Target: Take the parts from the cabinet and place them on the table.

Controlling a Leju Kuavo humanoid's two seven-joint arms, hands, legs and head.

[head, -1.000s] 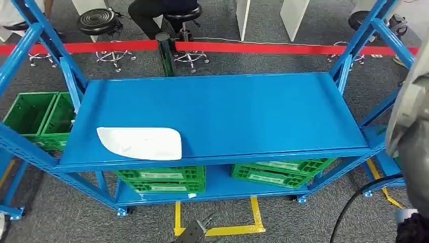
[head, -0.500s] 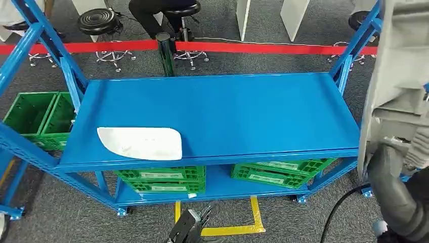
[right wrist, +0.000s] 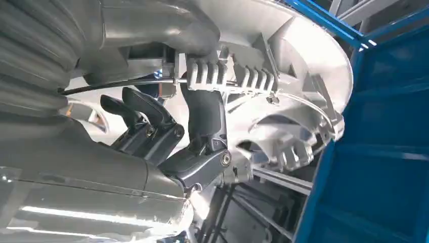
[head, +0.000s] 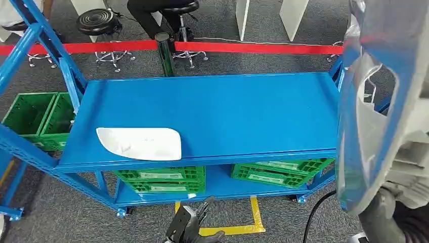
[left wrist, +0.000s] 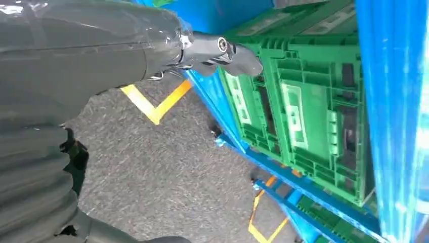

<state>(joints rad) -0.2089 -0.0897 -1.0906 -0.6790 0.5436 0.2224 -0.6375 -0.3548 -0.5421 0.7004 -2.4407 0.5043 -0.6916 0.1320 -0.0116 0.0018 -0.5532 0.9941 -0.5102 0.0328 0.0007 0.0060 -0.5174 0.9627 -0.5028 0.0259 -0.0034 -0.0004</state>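
A flat white part (head: pixel 140 143) lies on the blue table top (head: pixel 227 111), near its front left corner. My right hand (right wrist: pixel 167 131) grips a large silvery-white ribbed part (right wrist: pixel 283 66), its dark fingers wrapped over the ribbed edge. In the head view that held part (head: pixel 384 101) looms close at the right and hides the table's right end. My left hand (head: pixel 192 227) hangs low in front of the table, over the floor, fingers apart with nothing in them. The left wrist view has the left hand's fingers (left wrist: pixel 238 55) pointing towards a green crate (left wrist: pixel 303 111).
Green crates (head: pixel 162 179) (head: pixel 281 172) sit on the lower shelf, and more green crates (head: pixel 38 119) stand left of the table. Yellow floor tape (head: pixel 255 217) marks the carpet in front. Behind are red barrier tape (head: pixel 253 48), stools (head: pixel 98 20) and a seated person (head: pixel 157 10).
My right arm has brought the held part up and leftward, so it now covers the table's right end. My left hand has risen a little further into view.
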